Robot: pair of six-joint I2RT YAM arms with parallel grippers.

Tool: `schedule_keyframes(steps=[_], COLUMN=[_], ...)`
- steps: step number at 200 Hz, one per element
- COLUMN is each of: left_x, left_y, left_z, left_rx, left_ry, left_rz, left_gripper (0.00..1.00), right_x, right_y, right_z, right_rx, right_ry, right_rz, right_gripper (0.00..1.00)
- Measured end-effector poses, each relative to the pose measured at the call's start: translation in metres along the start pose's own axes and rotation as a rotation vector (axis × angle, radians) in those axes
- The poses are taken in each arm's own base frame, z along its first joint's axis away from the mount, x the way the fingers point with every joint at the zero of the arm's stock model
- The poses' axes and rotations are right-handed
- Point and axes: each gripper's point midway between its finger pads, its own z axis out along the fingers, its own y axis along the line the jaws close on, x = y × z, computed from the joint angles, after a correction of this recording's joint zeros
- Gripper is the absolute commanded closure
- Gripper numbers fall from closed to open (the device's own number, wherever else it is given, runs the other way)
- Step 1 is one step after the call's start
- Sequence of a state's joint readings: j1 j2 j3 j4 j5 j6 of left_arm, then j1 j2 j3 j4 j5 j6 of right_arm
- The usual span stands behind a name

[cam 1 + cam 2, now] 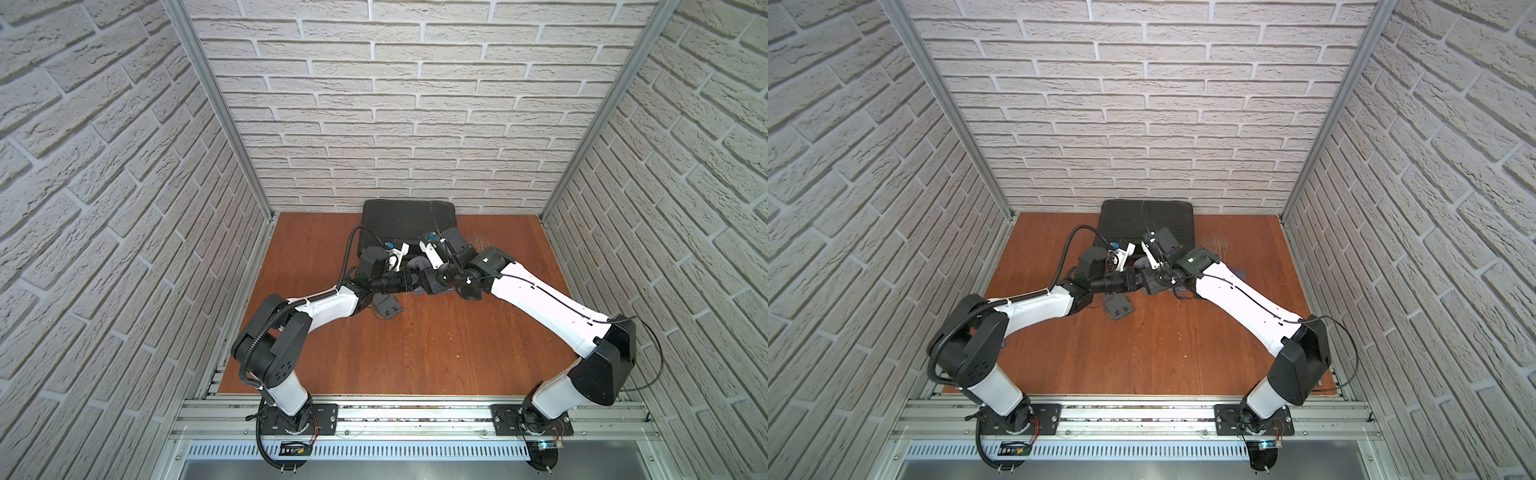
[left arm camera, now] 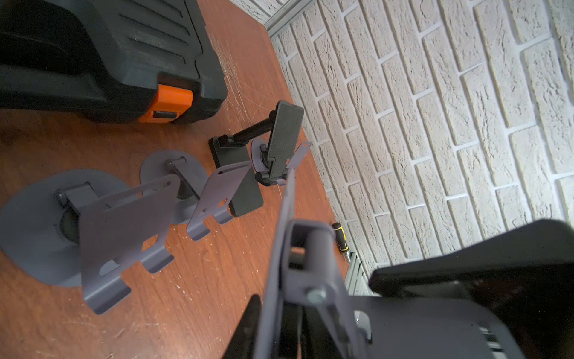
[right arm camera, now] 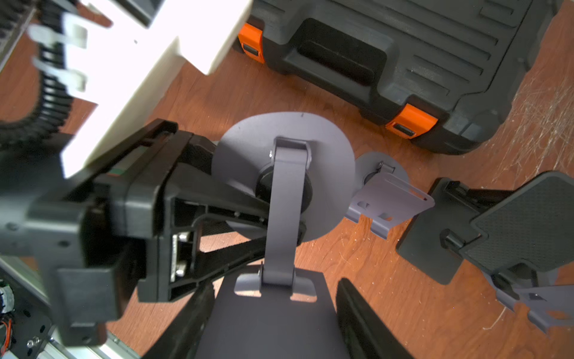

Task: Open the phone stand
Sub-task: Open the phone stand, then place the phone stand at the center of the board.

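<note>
The grey phone stand (image 3: 284, 202) hangs above the table between both grippers, largely hidden under the wrists in both top views. Its flat plate (image 3: 273, 323) lies between the fingers of my right gripper (image 3: 275, 286), which is shut on it. The hinged arm runs from the plate up to the round base (image 3: 326, 149), unfolded away from it. My left gripper (image 3: 264, 228) reaches in from the side, one finger across the base's face, the other below its rim, with a gap showing. In the left wrist view the base (image 2: 281, 242) appears edge-on, beside one finger (image 2: 248, 323).
A black toolbox (image 1: 409, 220) with orange latches (image 3: 410, 119) stands at the back wall. Several other stands rest on the table: three grey (image 2: 102, 223) (image 2: 198, 199), one black (image 2: 273, 140). A folded one (image 1: 388, 309) lies near the left forearm. A screwdriver (image 2: 340, 237) lies by the wall.
</note>
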State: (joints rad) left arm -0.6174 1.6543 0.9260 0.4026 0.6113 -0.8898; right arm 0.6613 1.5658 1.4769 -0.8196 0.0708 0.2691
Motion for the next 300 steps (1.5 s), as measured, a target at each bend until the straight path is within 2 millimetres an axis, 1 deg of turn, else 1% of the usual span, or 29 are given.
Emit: schedule_keyframes(steps=[15,52,94,112,136,150,176,201,219,250,278,300], left_x=[0.001,-0.001,-0.011,-0.017,-0.022,-0.025,-0.034,-0.039,-0.041,-0.039,-0.039,-0.042], left_y=[0.0,-0.004,-0.012,-0.016,-0.015,-0.014,-0.018,-0.02,-0.019,-0.01,-0.002,0.001], left_z=[0.0,-0.007,-0.027,-0.034,-0.044,-0.05,-0.065,-0.076,-0.08,-0.083,-0.086,-0.088], left_rx=[-0.002,-0.005,-0.006,-0.003,-0.018,-0.03,-0.051,-0.068,-0.081,-0.106,-0.123,-0.129], left_ry=[0.002,-0.003,-0.038,-0.06,-0.074,-0.083,-0.118,-0.139,-0.148,-0.145,-0.147,-0.156], left_rz=[-0.002,0.009,0.043,0.064,0.078,0.087,0.119,0.146,0.152,0.143,0.132,0.129], left_gripper=[0.67,0.63,0.6,0.59,0.58,0.58,0.57,0.57,0.58,0.58,0.58,0.58], right_x=[-0.001,-0.004,-0.013,-0.014,-0.016,-0.016,-0.013,-0.013,-0.012,-0.005,0.0,0.005], right_y=[0.0,-0.001,-0.005,-0.004,-0.006,-0.011,-0.03,-0.048,-0.061,-0.085,-0.115,-0.144], right_z=[-0.003,-0.008,-0.008,-0.008,-0.01,-0.011,-0.014,-0.022,-0.03,-0.046,-0.063,-0.077], right_rx=[-0.001,-0.008,-0.011,-0.021,-0.025,-0.015,0.018,0.05,0.078,0.125,0.189,0.25], right_ry=[-0.007,-0.024,-0.057,-0.057,-0.065,-0.063,-0.049,-0.056,-0.062,-0.066,-0.077,-0.091], right_rz=[-0.001,0.001,0.016,0.018,0.024,0.033,0.066,0.094,0.115,0.153,0.204,0.256], right_gripper=[0.84,0.84,0.84,0.84,0.84,0.84,0.84,0.85,0.85,0.85,0.85,0.85])
